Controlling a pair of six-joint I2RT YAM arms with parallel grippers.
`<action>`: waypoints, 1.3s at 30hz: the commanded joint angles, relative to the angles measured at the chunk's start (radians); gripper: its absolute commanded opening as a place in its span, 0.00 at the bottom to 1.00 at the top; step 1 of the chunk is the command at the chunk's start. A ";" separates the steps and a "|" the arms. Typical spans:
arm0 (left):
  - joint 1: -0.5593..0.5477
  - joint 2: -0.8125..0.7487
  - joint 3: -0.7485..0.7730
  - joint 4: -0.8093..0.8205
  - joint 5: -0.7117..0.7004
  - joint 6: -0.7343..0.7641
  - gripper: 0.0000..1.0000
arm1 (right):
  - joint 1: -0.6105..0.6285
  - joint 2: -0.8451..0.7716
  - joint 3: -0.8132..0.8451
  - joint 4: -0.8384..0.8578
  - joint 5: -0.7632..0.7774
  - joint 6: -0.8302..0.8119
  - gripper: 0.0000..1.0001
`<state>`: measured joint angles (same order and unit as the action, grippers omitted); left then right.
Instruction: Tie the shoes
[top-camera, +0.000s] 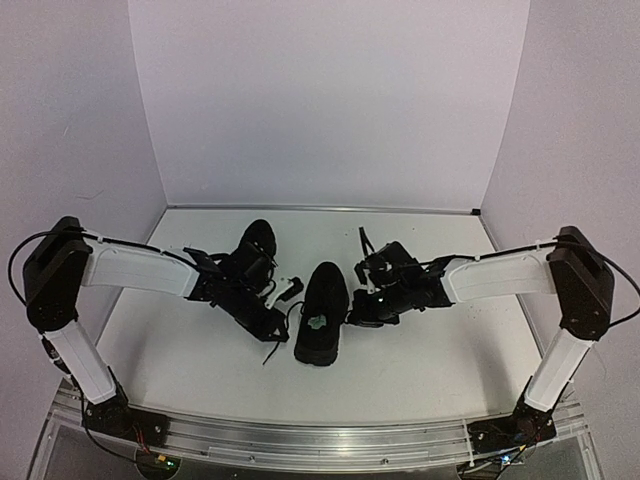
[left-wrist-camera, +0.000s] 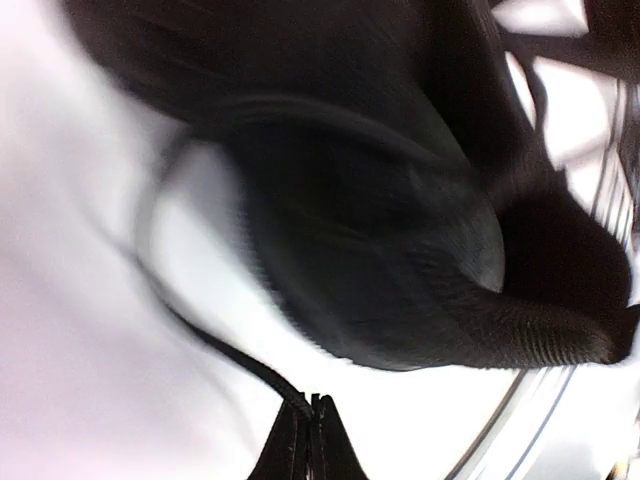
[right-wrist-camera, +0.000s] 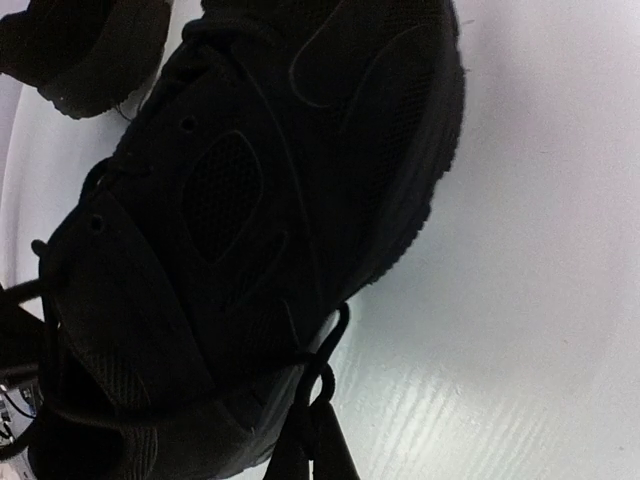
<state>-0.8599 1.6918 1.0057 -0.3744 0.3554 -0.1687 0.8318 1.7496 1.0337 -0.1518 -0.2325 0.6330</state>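
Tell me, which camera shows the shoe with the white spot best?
The top camera: the whole shoe shows from above, spot included. The right wrist camera shows only a black side, close up; the left wrist camera is blurry, no spot.

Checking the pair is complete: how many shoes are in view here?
2. One shoe lies centre, pale patch inside; the other shoe sits behind it, to the left.
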 joint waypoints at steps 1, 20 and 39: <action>0.119 -0.175 -0.024 0.013 -0.095 -0.136 0.00 | -0.067 -0.219 -0.077 -0.003 0.039 0.068 0.00; 0.214 -0.386 -0.017 -0.248 -0.607 -0.319 0.00 | -0.099 -0.704 -0.366 -0.320 0.359 0.455 0.00; 0.487 -0.301 -0.040 -0.193 -0.484 -0.195 0.00 | -0.140 -0.757 -0.444 -0.369 0.499 0.581 0.00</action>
<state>-0.4184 1.3978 0.9598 -0.5931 -0.1450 -0.4261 0.7096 1.0209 0.5907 -0.4693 0.2019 1.2205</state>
